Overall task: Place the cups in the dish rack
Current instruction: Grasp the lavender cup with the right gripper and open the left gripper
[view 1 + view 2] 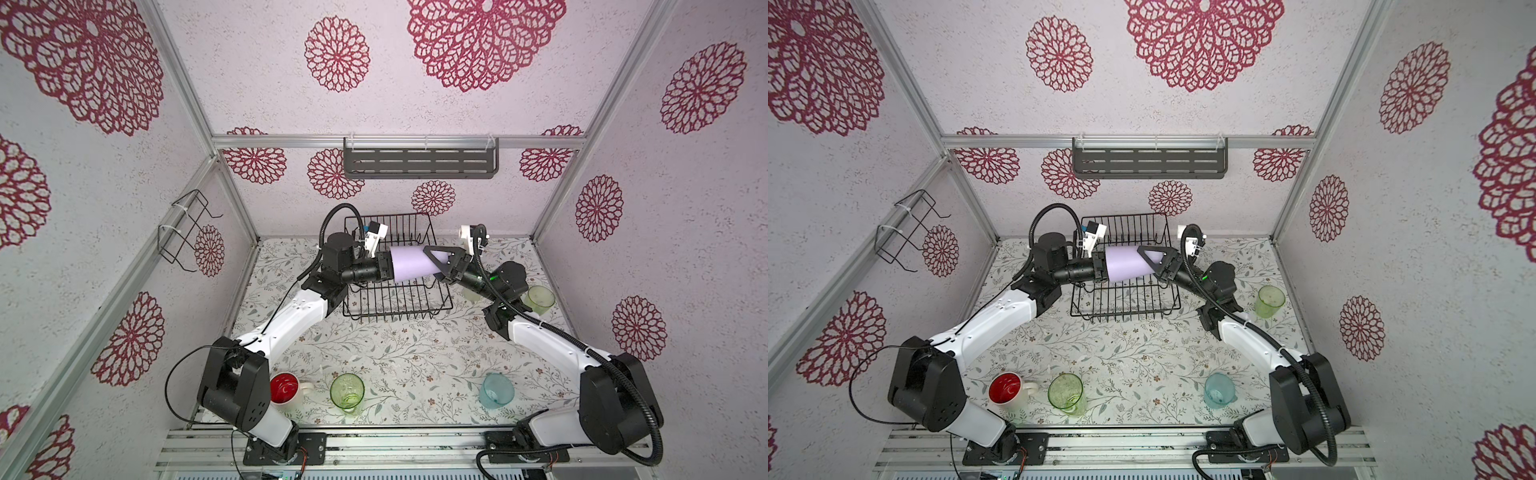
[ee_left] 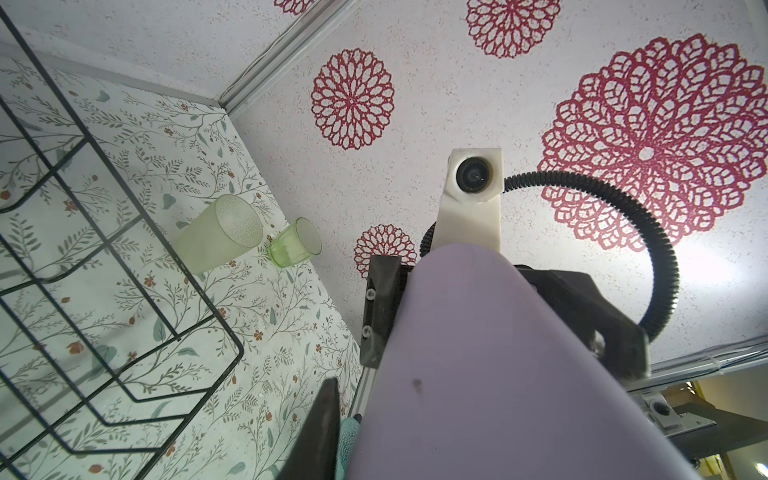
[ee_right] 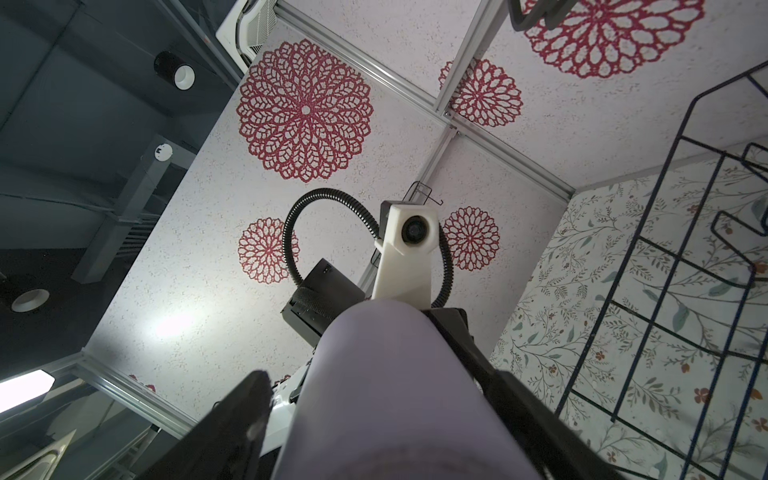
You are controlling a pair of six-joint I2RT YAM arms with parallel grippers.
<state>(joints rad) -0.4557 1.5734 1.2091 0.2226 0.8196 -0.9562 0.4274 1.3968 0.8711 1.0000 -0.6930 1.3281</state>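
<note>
The lilac tumbler (image 1: 411, 264) (image 1: 1125, 264) hangs on its side above the dish rack (image 1: 395, 313) (image 1: 1125, 316). My left gripper (image 1: 385, 267) is shut on its wide end; one finger (image 2: 320, 428) lies against the lilac wall (image 2: 498, 374). My right gripper (image 1: 434, 264) straddles the narrow end, open, with a gap beside one finger (image 3: 237, 415). The pale green tumbler (image 1: 539, 299) and the frosted tumbler (image 2: 220, 232) stand right of the rack. Along the front stand the red-lined mug (image 1: 284, 388), green patterned glass (image 1: 347, 392) and teal cup (image 1: 496, 390).
A grey slotted shelf (image 1: 419, 162) hangs on the back wall above the rack. A small black wire holder (image 1: 183, 230) is fixed to the left wall. The right arm's wrist (image 1: 509, 282) hides part of the frosted tumbler in the top views.
</note>
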